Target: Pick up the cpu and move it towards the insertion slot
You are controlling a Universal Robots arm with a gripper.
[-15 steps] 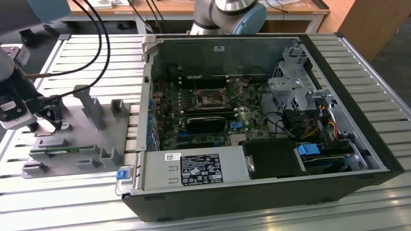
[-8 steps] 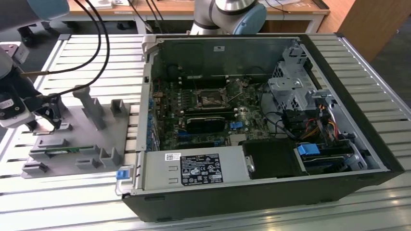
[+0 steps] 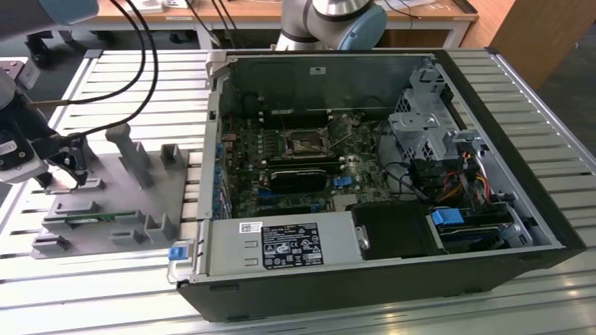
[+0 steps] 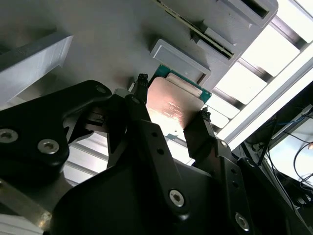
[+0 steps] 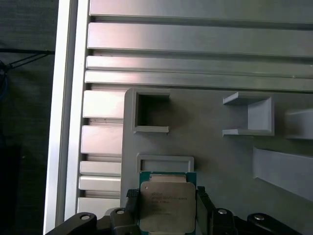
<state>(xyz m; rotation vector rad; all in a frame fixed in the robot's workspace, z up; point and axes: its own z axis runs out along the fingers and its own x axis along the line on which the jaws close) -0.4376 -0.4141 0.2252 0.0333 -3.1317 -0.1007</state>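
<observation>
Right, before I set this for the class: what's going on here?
The gripper is shut on the cpu, fingers against two opposite edges, down at the grey tray beside the computer case. The slot, inside that case, is well away from it.

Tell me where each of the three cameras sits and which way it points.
Exterior view: off the arm, looking down at the open computer case with the insertion slot and, at the exterior view's left, the grey fixture; the arm and tool show.
First wrist view: on the arm, looking down onto the fixture; fingertips show.
Second wrist view: on the arm, looking along the tool's fingers.
Shared: both wrist views show the cpu clamped between the fingers.
</observation>
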